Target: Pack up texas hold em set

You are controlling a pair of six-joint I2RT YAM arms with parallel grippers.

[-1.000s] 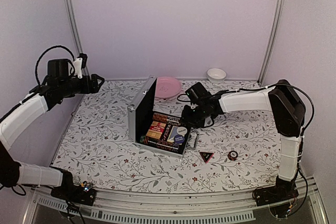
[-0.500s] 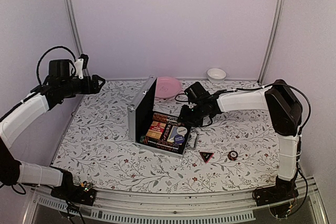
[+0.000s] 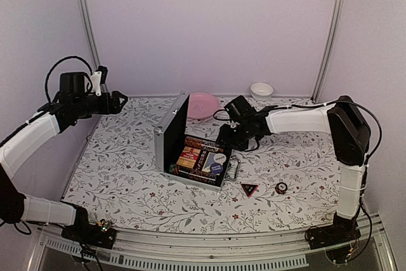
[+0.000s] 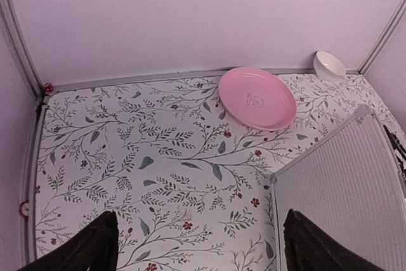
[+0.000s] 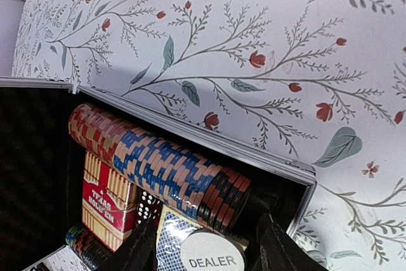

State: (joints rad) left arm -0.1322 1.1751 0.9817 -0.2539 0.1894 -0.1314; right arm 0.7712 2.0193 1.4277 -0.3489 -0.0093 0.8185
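The silver case (image 3: pixel 166 136) of the texas hold em set lies open mid-table, its lid upright on the left. A row of red, blue and black chips (image 5: pixel 152 160), a red card deck (image 5: pixel 106 202), a blue deck (image 5: pixel 171 238), dice (image 5: pixel 148 208) and a white dealer button (image 5: pixel 212 257) fill its black lining. My right gripper (image 3: pixel 232 139) hovers open over the case's far right corner, its fingers (image 5: pixel 136 253) straddling the dealer button without touching it. A black-and-red triangle (image 3: pixel 248 189) and a short chip stack (image 3: pixel 281 188) lie on the table right of the case. My left gripper (image 3: pixel 120 101) is open, high at the far left.
A pink plate (image 3: pixel 203 105) sits behind the case and a small white bowl (image 3: pixel 261 89) stands at the back wall. In the left wrist view the plate (image 4: pixel 257 98), the bowl (image 4: pixel 328 65) and the ribbed case lid (image 4: pixel 342 182) show beyond the open left gripper (image 4: pixel 203 252).
My right gripper's jaws have spread wider over the chips in the case, and its wrist has shifted slightly up and back. The left arm has barely moved.
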